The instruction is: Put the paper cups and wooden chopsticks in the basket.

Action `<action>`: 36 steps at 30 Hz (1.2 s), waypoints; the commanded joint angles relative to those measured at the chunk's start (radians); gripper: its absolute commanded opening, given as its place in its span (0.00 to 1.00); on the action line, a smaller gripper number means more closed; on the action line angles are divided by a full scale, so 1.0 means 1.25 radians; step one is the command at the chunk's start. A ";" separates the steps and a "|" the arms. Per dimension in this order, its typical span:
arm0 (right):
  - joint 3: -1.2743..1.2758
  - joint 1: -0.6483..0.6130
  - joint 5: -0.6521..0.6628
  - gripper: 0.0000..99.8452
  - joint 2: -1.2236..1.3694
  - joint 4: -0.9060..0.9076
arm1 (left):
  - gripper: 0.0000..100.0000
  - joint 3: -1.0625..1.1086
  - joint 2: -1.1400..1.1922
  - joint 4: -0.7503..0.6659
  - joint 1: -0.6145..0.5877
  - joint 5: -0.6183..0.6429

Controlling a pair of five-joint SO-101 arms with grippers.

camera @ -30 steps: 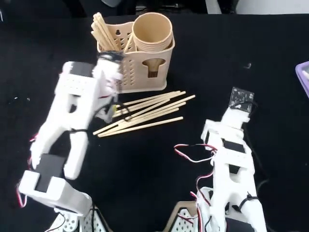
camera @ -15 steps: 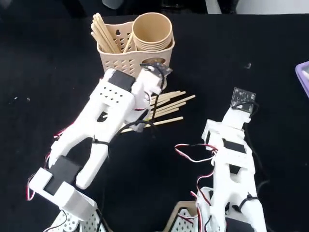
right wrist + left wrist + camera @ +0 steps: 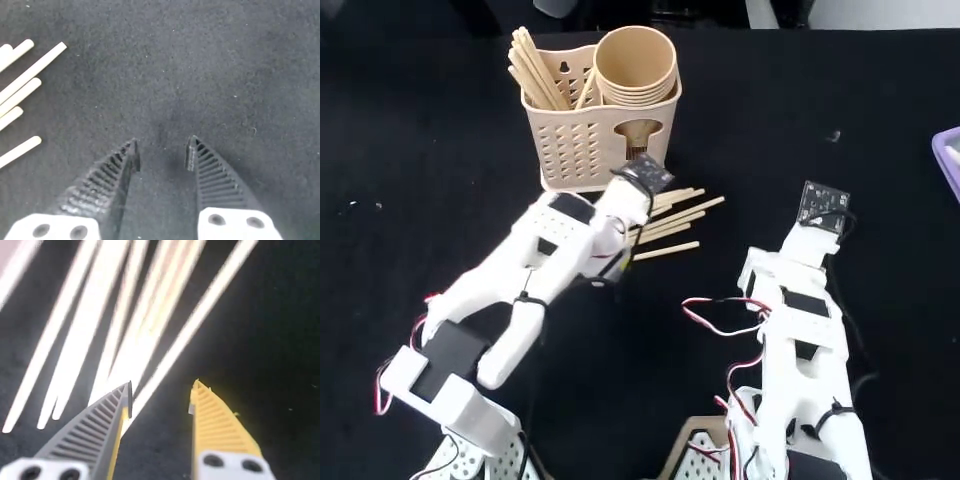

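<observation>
Left claw (image 3: 162, 390) half open, empty, low over loose chopsticks (image 3: 120, 330) lying fanned just beside basket (image 3: 582, 150). Sticks probably light, stiff, smooth, prone to roll. Best pinch few together, mid-length, crosswise.

Loose chopsticks (image 3: 685, 212) half hidden beneath the left arm (image 3: 552, 252), blurred in the wrist view

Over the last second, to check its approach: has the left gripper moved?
Yes. In the high view the left gripper went rightward from the basket's left front corner to over the loose chopsticks, jaws open.
</observation>
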 commanded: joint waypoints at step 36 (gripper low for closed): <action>-0.046 0.009 -0.007 0.16 -0.024 -0.014 | 0.11 0.035 0.092 -0.033 0.006 -0.012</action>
